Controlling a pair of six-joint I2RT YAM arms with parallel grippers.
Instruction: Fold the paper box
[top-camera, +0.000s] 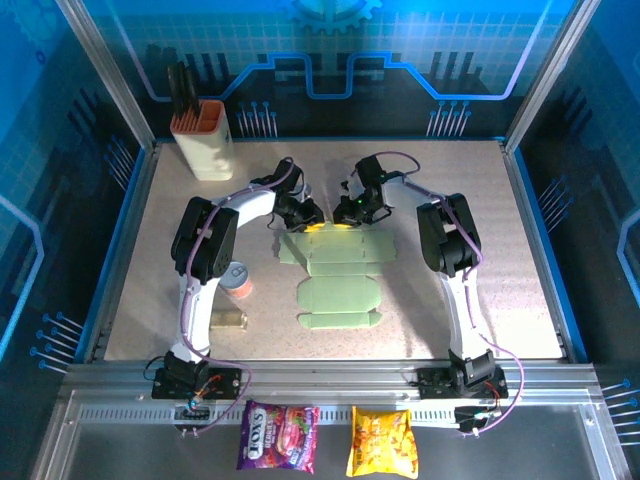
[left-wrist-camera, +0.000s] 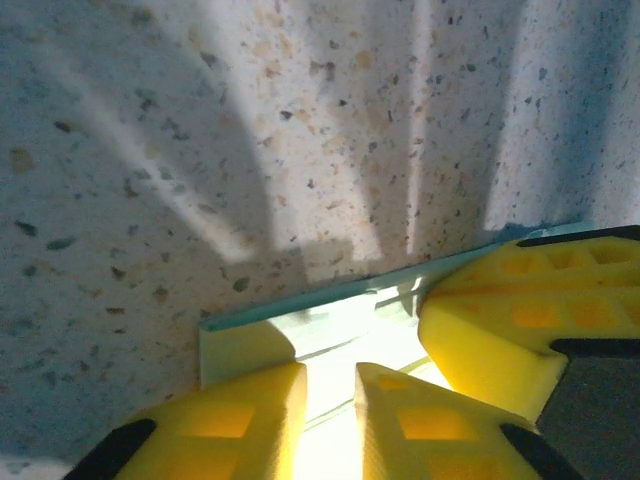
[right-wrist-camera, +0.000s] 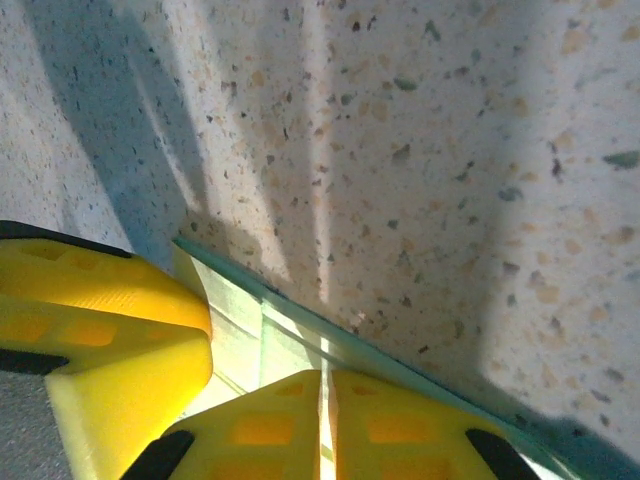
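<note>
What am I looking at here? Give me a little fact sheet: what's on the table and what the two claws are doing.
Being worked: paper box, a flat mint-green sheet
Waiting: the same box's near panels, also flat, nothing touching them
Left gripper: at the paper box's far edge, narrow gap between fingers, grip unclear
Right gripper: pinched shut on the same edge
Elsewhere on table: cream holder, can
Front ledge: purple snack bag, yellow snack bag

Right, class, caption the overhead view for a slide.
Left gripper and right gripper at the far edge of the flat paper box.
</note>
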